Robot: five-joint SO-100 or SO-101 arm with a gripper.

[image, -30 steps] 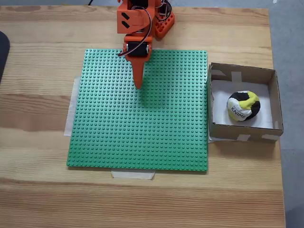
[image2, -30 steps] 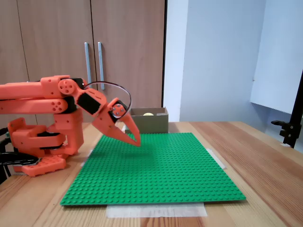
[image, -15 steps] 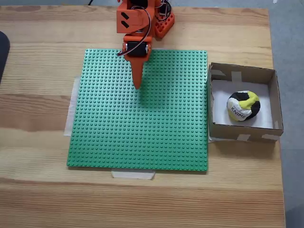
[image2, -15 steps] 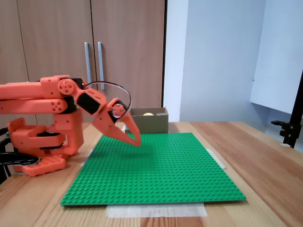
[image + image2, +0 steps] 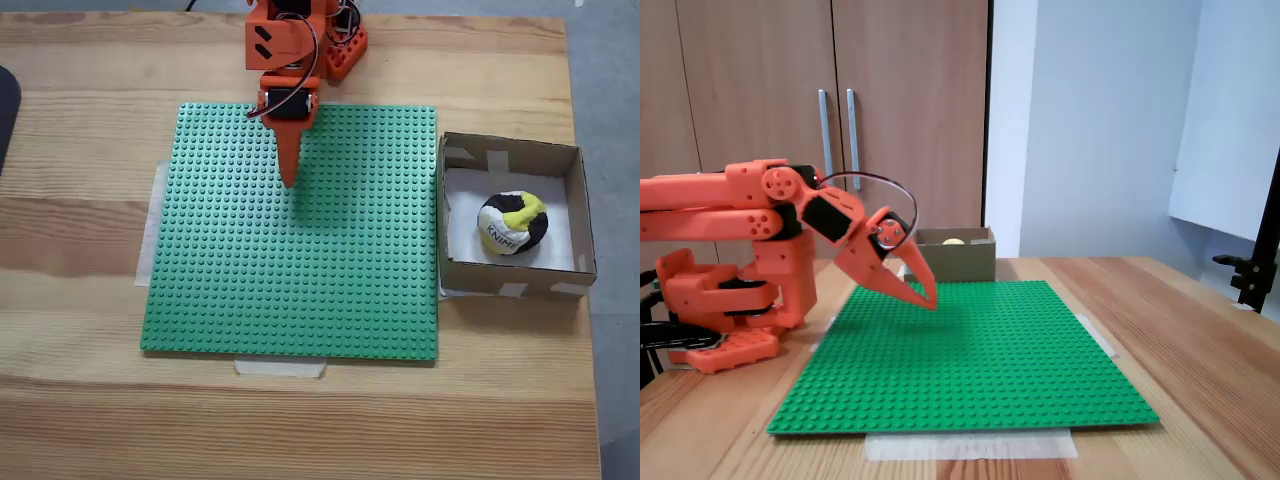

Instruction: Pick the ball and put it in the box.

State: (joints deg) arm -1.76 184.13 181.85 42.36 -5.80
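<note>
1. Orange plastic makes up the whole arm (image 5: 730, 205), which stands at the far edge of the worktop (image 5: 80, 240) in the view from above and at the left in the side-on fixed view.
2. Its pincer (image 5: 290, 180) hangs above the green studded baseplate (image 5: 300, 290), tips angled down, clear of the studs as the side-on view shows (image 5: 931, 301).
3. The two fingers are pressed together into a single point with nothing between them.
4. The ball (image 5: 512, 222), patched yellow, black and white with dark lettering, lies inside the box (image 5: 510, 152), resting on its white floor about midway between the left and right walls as seen from above.
5. That box is brown cardboard with low walls and pale tape strips; it sits on the worktop just beside the baseplate's right edge in the view from above.
6. From the side, the box (image 5: 975, 262) shows beyond the far end of the baseplate (image 5: 980, 370), and only a sliver of yellow from the ball (image 5: 954, 241) peeks over its rim.
7. The pincer and the ball are well apart, with a broad stretch of green studs between them.
8. Pale tape (image 5: 280, 367) holds the baseplate to the wood at its near edge.
9. Wooden cupboard doors (image 5: 770, 90) with metal handles stand behind the arm.
</note>
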